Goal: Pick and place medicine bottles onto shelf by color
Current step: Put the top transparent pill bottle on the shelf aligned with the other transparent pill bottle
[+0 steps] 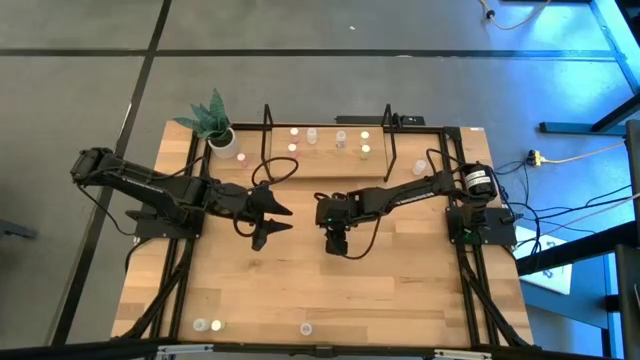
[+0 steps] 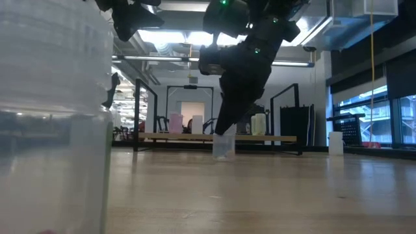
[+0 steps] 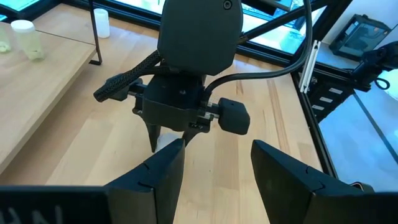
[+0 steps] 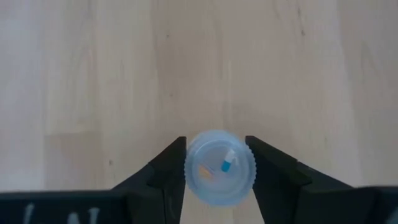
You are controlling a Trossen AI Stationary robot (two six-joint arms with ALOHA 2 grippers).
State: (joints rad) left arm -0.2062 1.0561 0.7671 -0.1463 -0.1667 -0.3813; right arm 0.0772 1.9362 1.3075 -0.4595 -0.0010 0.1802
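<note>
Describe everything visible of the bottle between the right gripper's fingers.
The bottle is a tiny, clear, plastic-looking cylinder with a ridged round rim, seen end-on, with a blue-and-white capsule and an orange speck inside. It stands upright on the light wood table, mid-table, in front of the shelf. The right gripper points down at a slant over it, one dark finger close against each side; actual contact is unclear.

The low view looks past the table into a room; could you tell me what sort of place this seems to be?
Probably a lab or an open-plan workspace: exposed ceiling ducts with strip lighting, large windows at the right, and a wooden table fitted with two robot arms.
</note>
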